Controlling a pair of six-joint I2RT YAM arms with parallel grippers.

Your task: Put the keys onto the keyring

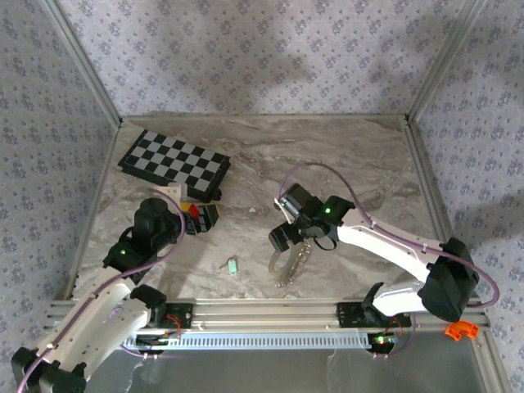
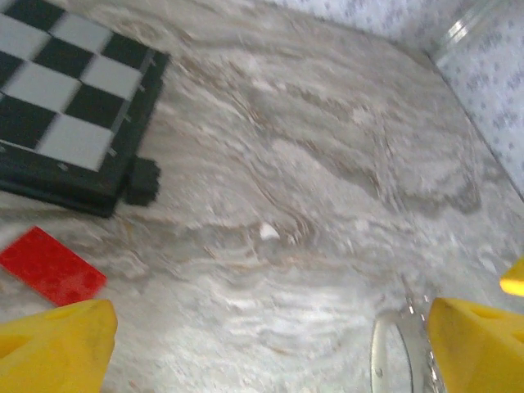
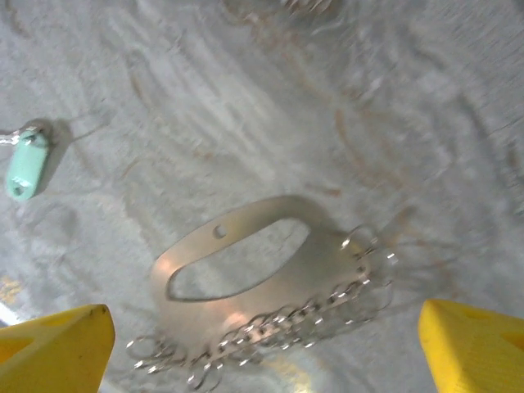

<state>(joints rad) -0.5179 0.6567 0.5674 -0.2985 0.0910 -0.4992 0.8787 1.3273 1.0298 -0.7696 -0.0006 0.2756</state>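
Observation:
The key (image 1: 232, 265), tiny with a mint-green head, lies flat on the marble table near the front; in the right wrist view the key (image 3: 24, 168) is at the far left. To its right lies the keyring (image 1: 286, 264), a silvery oval loop (image 3: 300, 277) with a row of small metal rings along one side. My right gripper (image 1: 286, 238) hovers just above the keyring, open (image 3: 262, 360), with nothing between its yellow fingertips (image 3: 53, 348). My left gripper (image 1: 199, 218) is open (image 2: 270, 360) over bare marble by the chessboard's near corner. The keyring's rim (image 2: 375, 359) shows at lower right there.
A folded chessboard (image 1: 173, 161) lies at the back left, with a small red block (image 2: 51, 266) near its front corner. An orange curved plastic piece (image 1: 461, 329) sits on the frame rail at the front right. Patterned walls enclose the table.

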